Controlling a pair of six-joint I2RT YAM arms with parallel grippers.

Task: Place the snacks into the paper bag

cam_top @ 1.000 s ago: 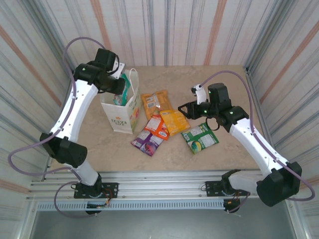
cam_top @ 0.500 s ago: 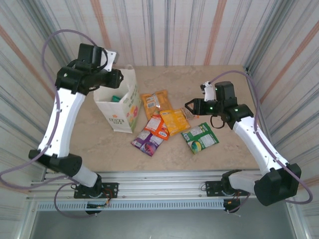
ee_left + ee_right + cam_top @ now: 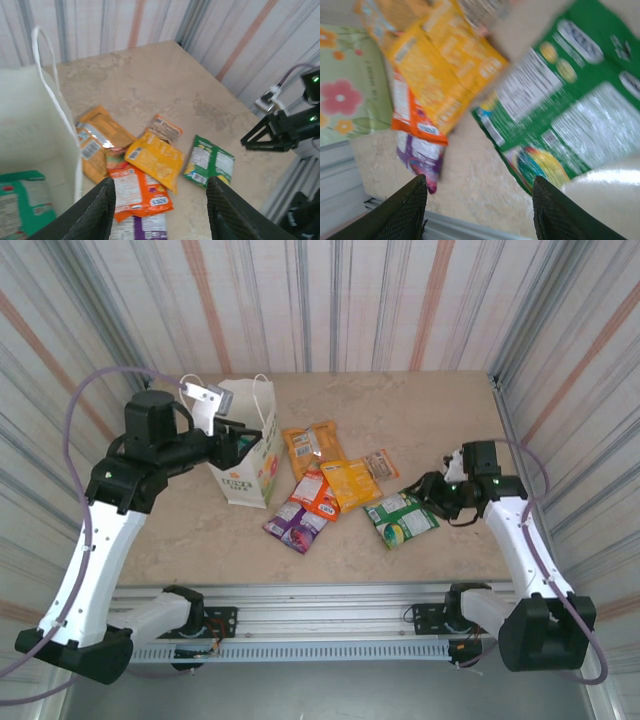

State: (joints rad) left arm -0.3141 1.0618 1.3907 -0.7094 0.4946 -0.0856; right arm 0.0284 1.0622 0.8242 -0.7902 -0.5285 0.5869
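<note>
On the beige stone-look surface [image 3: 430, 410] between striped walls, the flat glossy green snack packet [image 3: 400, 518] lies slantwise just ahead of the spread, empty right claw [image 3: 428, 490], far nearer it than the left claw [image 3: 160, 182], spread empty above the white paper bag [image 3: 245, 465].

in the left wrist view the paper bag [image 3: 30, 130] runs off the left edge, and the teal packet [image 3: 20, 200] inside it is cut at the bottom corner. right of the bag, the purple packet [image 3: 140, 230] is cropped by the lower edge. the right wrist view is smeared: the green packet [image 3: 570, 100] has unreadable print and runs off the right edge. from above, the bag's lettering is too small to read, and the red-orange packet [image 3: 318, 497] beside it lies partly under an orange packet [image 3: 352, 483].
</note>
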